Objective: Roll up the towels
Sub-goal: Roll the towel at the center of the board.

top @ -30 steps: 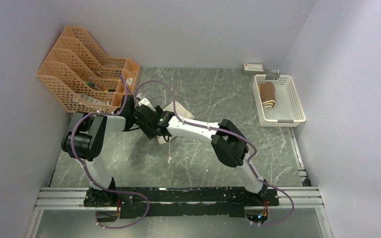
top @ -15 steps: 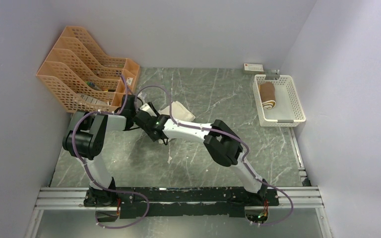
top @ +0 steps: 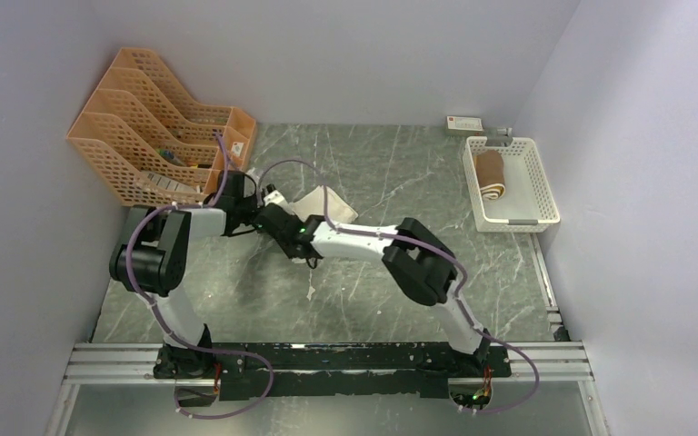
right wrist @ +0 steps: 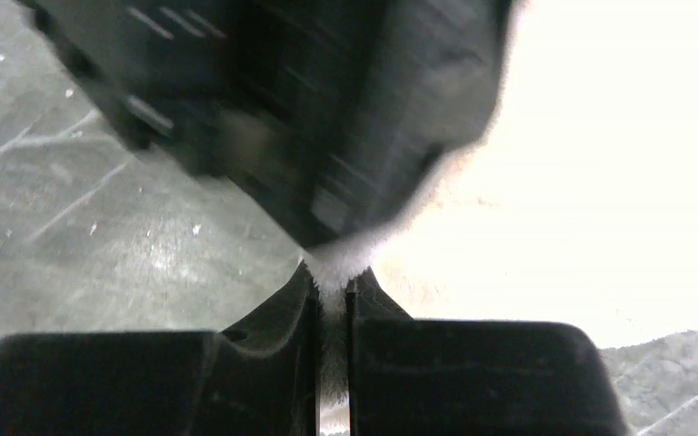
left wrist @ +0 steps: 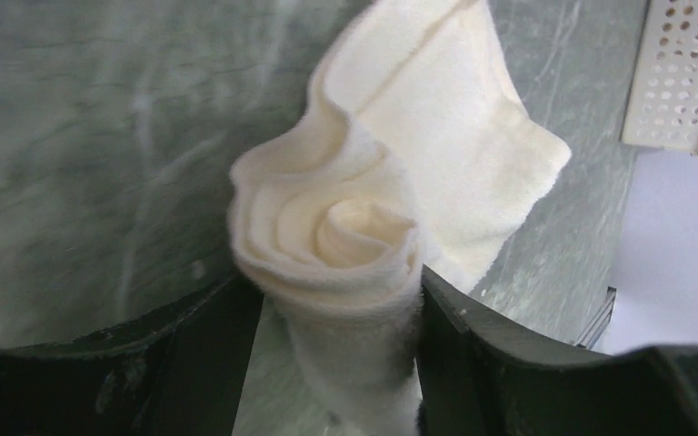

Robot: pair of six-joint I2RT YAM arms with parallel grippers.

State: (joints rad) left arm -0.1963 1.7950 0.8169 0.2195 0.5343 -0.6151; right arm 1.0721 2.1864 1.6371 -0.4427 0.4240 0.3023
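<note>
The cream towel (top: 327, 202) lies left of the table's middle, one end wound into a tight roll (left wrist: 345, 245) and a flat tail (left wrist: 445, 118) spreading beyond it. My left gripper (left wrist: 332, 304) stands open around the roll; the right finger (left wrist: 482, 350) touches it, while a gap shows beside the left finger (left wrist: 200, 359). From above, both grippers meet at the towel's left end, the left gripper (top: 247, 216) just left of the right gripper (top: 277, 221). My right gripper (right wrist: 332, 283) is shut on a thin edge of the cream towel (right wrist: 600, 163). The brown towel (top: 489, 174) lies rolled in a white basket (top: 545, 186).
Orange mesh file racks (top: 159, 127) stand at the back left, close behind the left gripper. A small white box (top: 465, 124) sits by the back wall next to the basket (left wrist: 682, 73). The left arm's dark, blurred body (right wrist: 309, 100) hangs just ahead of the right fingers.
The right gripper has closed onto the towel's edge. The left jaws have widened a little around the roll, and both wrists barely shifted sideways.
</note>
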